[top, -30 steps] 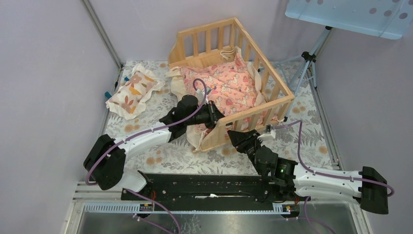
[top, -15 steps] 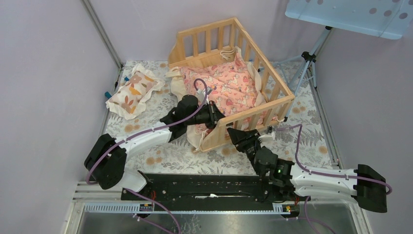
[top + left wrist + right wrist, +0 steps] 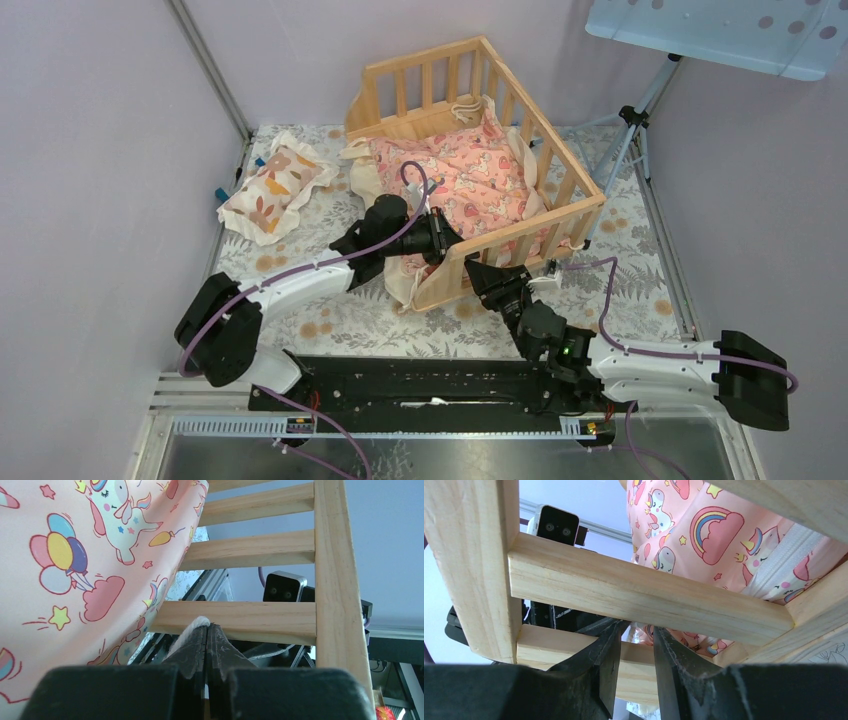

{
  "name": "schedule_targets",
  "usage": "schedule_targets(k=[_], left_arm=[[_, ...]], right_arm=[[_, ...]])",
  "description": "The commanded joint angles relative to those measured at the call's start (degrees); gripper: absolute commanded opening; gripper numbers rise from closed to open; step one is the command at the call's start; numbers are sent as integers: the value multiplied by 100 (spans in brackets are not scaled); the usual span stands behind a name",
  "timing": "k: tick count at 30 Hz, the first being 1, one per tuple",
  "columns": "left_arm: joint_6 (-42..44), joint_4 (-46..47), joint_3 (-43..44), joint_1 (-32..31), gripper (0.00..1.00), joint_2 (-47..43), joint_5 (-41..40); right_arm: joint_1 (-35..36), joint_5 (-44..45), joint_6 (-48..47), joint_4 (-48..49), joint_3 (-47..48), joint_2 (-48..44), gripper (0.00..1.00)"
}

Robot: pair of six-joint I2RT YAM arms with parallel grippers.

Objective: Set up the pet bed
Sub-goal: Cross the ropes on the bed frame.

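The pet bed [image 3: 530, 232], a light wood frame with slatted rails, stands at the middle back of the table. The pink patterned cushion [image 3: 470, 180] lies crumpled inside it, its cream ruffle hanging over the open left side. My left gripper [image 3: 443, 243] is inside the bed by the front rail, shut on a white tie cord; the cushion [image 3: 75, 555] hangs to its left. My right gripper [image 3: 483, 272] is at the outside of the front rail, its jaws a little apart just under a slat [image 3: 624, 592]. The small leaf-print pillow [image 3: 275, 185] lies at the far left.
A floral cloth [image 3: 350, 320] covers the table. Lilac walls close in the left, back and right. A tripod [image 3: 630, 125] stands behind the bed's right corner, under a pale blue panel [image 3: 720, 30]. The arms' black base bar [image 3: 420, 380] runs along the near edge.
My right gripper has turned a little at the bed's front rail. My left gripper has stayed in place, still shut on the white cord.
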Motion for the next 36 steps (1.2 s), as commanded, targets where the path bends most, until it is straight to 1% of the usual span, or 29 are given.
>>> schedule_targets(k=[1,7,15,17,20,22,24,25,27,28,32,34,36], left_arm=[[147,256,28,-224,0,19,896],[188,189,117,-222,0,122,1104],[80,373,98,-224,0,198,1304],[95,361,113,-224,0,211,1307],[122,340,151,-224,0,240,1337],[105,390,147,-220,0,278,1394],[26,552,116,-224,0,324,1491],[-21,632,96,-224,0,348,1539],[-51,710,92,-224,0,375,1571],[-52,720,96,-224,4,374,1573],[5,676,165,-216,28,332,1541],[86,586,223,-215,36,306,1504],[160,465,277,-215,40,288,1474]], right_arm=[[-39,304,-80,536,-106,52,37],[-264,55,-26,796,-199,230,35],[-535,-218,-391,1343,-319,387,31],[-578,-267,-435,1430,-328,426,27],[-619,-319,-518,1610,-383,454,16],[-623,-335,-601,1601,-398,423,10],[-622,-333,-662,1517,-424,337,2],[-618,-358,-704,1436,-446,270,0],[-620,-425,-728,1134,-463,92,0],[-622,-489,-740,942,-457,-14,0],[-614,-707,-716,-3,-469,-562,0],[-617,-815,-656,-439,-504,-883,0],[-617,-850,-553,-931,-521,-1191,0]])
